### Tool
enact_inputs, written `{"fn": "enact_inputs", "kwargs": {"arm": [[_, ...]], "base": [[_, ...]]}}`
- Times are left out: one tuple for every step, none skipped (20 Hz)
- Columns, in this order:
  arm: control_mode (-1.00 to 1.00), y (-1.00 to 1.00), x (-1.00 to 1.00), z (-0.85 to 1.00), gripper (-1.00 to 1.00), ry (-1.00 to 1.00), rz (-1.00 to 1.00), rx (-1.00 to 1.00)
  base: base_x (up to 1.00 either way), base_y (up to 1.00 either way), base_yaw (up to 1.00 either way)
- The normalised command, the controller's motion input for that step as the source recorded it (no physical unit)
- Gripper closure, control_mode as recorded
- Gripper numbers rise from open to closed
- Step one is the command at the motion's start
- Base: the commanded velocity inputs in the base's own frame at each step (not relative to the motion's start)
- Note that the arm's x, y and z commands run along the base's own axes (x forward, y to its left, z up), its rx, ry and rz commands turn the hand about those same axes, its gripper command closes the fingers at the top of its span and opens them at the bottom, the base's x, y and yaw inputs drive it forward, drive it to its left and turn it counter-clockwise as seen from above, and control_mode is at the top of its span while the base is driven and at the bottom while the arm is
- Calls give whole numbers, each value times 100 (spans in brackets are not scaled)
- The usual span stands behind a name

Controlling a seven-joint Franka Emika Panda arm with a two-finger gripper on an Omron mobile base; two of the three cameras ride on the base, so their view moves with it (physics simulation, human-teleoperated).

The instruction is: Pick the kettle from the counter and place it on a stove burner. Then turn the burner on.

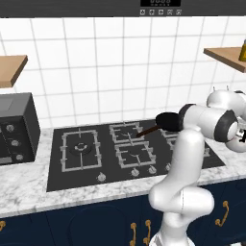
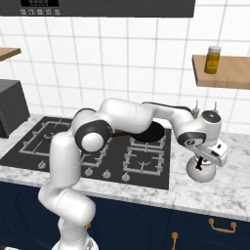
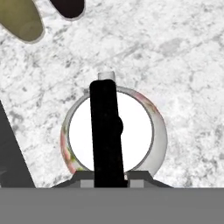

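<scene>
- The marble tabletop (image 2: 229, 195) runs over navy cabinets (image 1: 96, 226) with brass handles.
- The black cooktop (image 1: 86, 163) is set in the tabletop; its largest burner (image 1: 80, 149) is on the left side and carries nothing.
- The white arm (image 2: 132, 117) reaches across the cooktop to the right, over the bare marble.
- A black frying pan (image 2: 149, 132) sits on a rear burner, partly hidden by the arm.
- The kettle (image 2: 201, 170) stands upright on the tabletop, just right of the cooktop.
- The tool (image 2: 199, 163) is directly above the kettle, nearly closed on its thin black handle (image 3: 105, 131).
- A yellow jar (image 2: 212, 59) stands on the wall shelf (image 2: 224, 73).
</scene>
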Motion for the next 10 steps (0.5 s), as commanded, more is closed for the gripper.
{"fn": "enact_inputs", "kwargs": {"arm": [[-100,0,0,0,100,0,0,0],[-100,0,0,0,100,0,0,0],[-100,0,0,0,100,0,0,0],[-100,0,0,0,100,0,0,0],[-100,0,0,6,100,0,0,0],[-100,8,-3,26,100,-1,0,0],[-100,20,-14,50,100,-6,0,0],[-100,29,-34,80,100,-12,0,0],[-100,40,-41,91,100,-13,0,0],[-100,59,-41,100,100,-11,0,0]], "base": [[0,0,0],[0,0,0],[0,0,0],[0,0,0],[0,0,0],[0,0,0],[0,0,0],[0,0,0],[0,0,0],[0,0,0]]}}
